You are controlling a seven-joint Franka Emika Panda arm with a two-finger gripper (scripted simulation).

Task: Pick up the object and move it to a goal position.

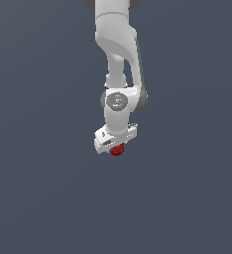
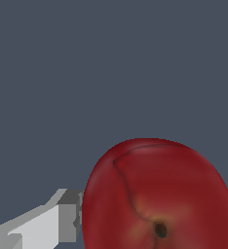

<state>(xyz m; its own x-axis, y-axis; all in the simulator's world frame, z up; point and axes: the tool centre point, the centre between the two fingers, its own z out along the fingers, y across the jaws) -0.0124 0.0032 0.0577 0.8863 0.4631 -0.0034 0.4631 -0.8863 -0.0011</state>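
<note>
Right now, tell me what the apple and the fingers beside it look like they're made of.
Apple: looks like real fruit skin, dark red and smooth with a soft sheen, a thin dark crease and a yellowish patch around a small dark dimple. As a simulator render, it is only a texture.

Fingers: flat white and grey faces with hard edges suggest matte plastic or painted metal; the look leaves that open.

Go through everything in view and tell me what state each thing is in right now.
Apple: whole, dimple showing, sitting between the end effector's fingers.
End effector: pointing down, fingers close against the apple's sides; grip looks shut, contact not fully visible.
Arm: reaching down over the apple.
</note>
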